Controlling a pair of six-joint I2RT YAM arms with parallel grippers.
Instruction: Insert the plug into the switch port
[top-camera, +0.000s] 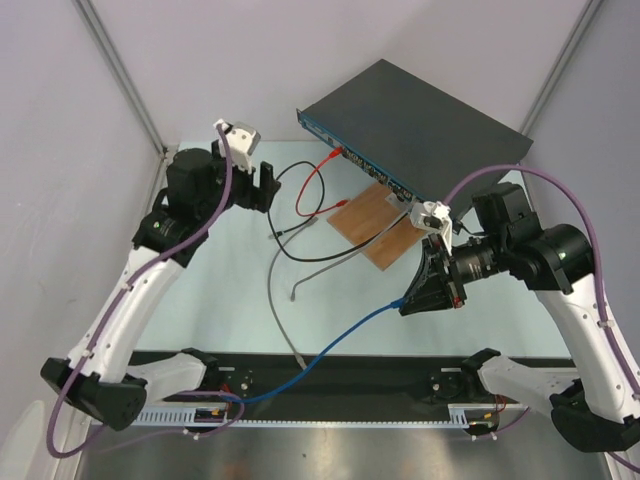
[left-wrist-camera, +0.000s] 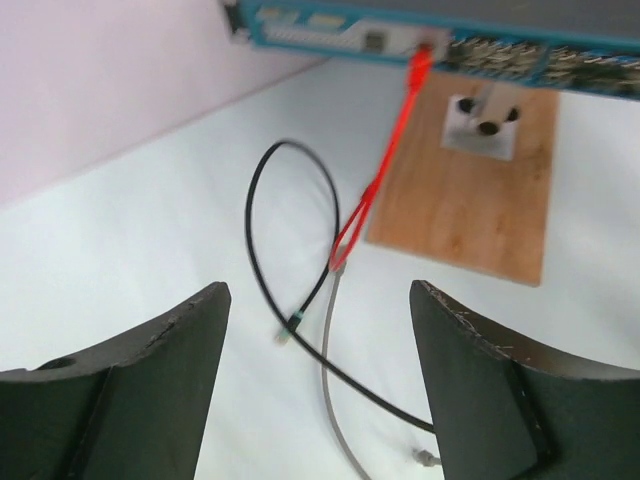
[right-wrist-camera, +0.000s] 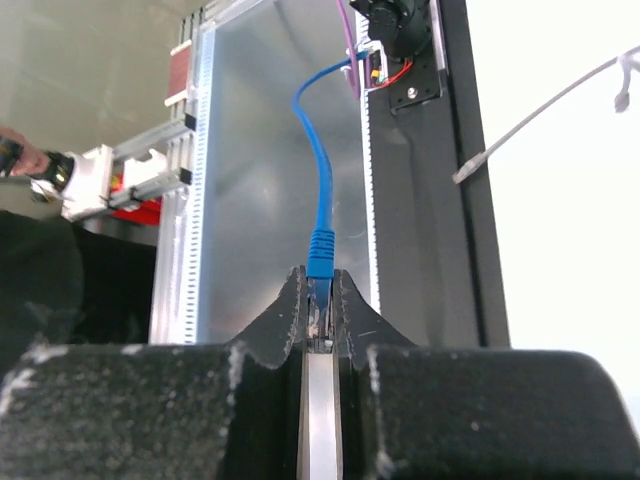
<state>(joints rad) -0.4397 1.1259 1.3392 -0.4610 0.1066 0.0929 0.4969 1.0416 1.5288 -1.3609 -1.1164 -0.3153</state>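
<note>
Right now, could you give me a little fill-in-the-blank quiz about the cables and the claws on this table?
1. The plug pinched in the right gripper belongs to the ___ cable.
2. The left gripper is ___ and holds nothing.
3. The cable already plugged into the black switch box is ___.
Missing words: blue; open; red.

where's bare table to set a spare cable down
Bare table between the left arm and the grey cable, and right of the blue cable. Crowded: red cable and black cable loops beside the wooden board.
</note>
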